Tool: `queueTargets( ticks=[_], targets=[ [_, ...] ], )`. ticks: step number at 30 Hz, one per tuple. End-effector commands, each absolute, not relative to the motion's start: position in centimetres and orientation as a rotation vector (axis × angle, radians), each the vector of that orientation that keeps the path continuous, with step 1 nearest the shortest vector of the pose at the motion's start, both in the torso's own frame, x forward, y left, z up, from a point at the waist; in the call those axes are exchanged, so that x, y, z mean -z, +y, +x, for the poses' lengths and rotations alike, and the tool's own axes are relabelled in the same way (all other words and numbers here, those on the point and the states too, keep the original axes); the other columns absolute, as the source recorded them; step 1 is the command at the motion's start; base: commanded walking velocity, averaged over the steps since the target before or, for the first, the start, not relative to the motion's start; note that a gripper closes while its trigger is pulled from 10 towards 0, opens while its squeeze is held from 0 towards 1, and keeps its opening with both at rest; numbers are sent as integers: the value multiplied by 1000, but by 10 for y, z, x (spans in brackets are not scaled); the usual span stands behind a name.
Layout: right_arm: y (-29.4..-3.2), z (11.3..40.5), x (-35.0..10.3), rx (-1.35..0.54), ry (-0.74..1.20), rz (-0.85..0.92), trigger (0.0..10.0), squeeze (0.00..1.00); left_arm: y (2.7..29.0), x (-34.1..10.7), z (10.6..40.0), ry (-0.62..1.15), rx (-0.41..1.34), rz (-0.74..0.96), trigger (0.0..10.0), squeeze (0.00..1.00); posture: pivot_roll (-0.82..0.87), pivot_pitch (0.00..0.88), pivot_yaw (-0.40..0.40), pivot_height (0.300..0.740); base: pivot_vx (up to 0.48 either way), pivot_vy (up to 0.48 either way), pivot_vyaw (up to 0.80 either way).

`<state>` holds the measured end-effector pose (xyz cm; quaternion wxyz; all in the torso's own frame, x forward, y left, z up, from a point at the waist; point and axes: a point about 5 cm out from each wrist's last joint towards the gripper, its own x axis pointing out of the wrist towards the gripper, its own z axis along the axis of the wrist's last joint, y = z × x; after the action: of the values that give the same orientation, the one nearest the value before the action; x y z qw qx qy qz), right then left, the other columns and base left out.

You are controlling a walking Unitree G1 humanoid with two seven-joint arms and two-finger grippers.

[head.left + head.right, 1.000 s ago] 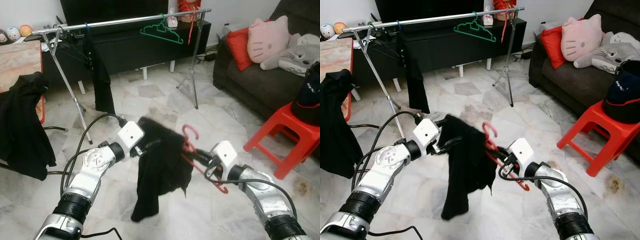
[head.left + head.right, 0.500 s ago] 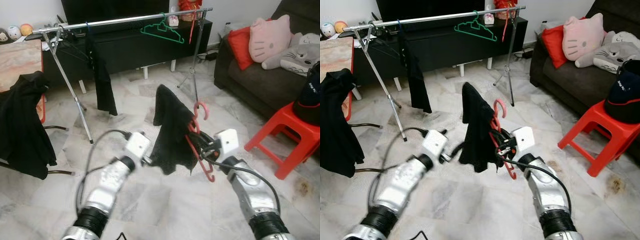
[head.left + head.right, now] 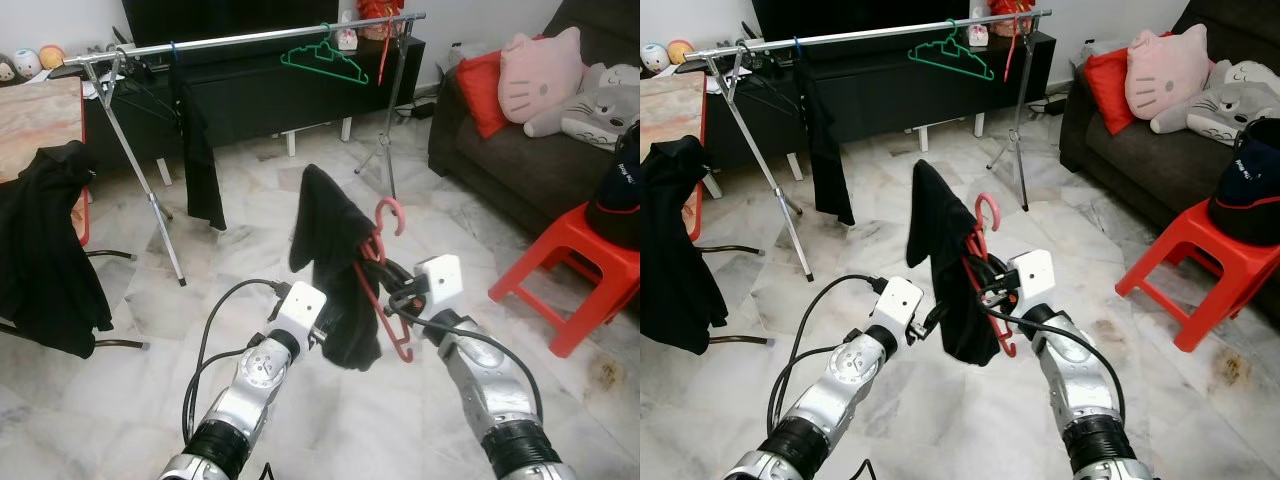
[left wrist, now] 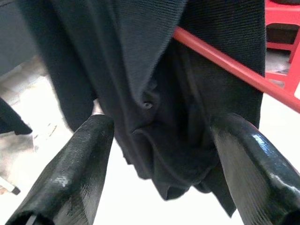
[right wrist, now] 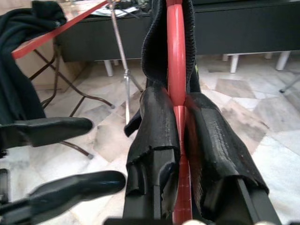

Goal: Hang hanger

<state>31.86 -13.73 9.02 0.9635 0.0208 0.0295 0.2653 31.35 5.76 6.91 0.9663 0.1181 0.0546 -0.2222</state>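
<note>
Right gripper [image 5: 177, 126] clamped on red hanger [image 3: 385, 285], both padded fingers [image 5: 157, 123] pressed against the red bar in the right wrist view. Seen in left eye view at centre of frame, right of middle, hanger held upright with hook at top. Black garment [image 3: 330, 255] draped over the hanger, peak at upper centre, bulk hanging down to centre of frame.

Left gripper [image 4: 159, 140] spread apart, fingers [image 4: 82, 161] on either side of the garment's lower folds in the left wrist view, no contact with the cloth visible. Red hanger bar crossing diagonally in front of the cloth down toward right edge of that frame. In left eye view, left arm reaching up from lower centre, wrist just beside the garment's lower edge.

Background, left eye view: metal clothes rail [image 3: 250, 40] across top of frame, on tripod legs. Green hanger [image 3: 322, 62] on the rail at upper centre. Dark garment [image 3: 195, 150] hanging from the rail at upper left. Black TV cabinet [image 3: 270, 95] behind the rail. Dark sofa [image 3: 520, 160] at upper right with pink cat cushion [image 3: 540, 80] and red cushion [image 3: 482, 92]. Red stool [image 3: 570, 270] at right edge, dark cap on it. Black clothing [image 3: 45, 250] over a table at left edge. Marble floor [image 3: 130, 400] below.
</note>
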Motion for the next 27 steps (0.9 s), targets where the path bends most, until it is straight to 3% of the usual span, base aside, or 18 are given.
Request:
queueTargets(
  ticks=[1, 12, 27],
  targets=[
    [-130, 321, -106, -570, -9, 48, 0, 0, 57, -68, 316, 132, 426, 257, 10000, 0, -107, 0, -23, 740, 0, 0, 0],
    [-114, 315, -103, -616, 0, 71, 0, 0, 74, -76, 330, 119, 214, 237, 10000, 0, -106, 0, -31, 740, 0, 0, 0],
    [-90, 306, -100, -685, 16, 106, 0, 0, 71, -77, 333, 125, 167, 218, 10000, 0, -105, 0, -37, 740, 0, 0, 0]
  ],
)
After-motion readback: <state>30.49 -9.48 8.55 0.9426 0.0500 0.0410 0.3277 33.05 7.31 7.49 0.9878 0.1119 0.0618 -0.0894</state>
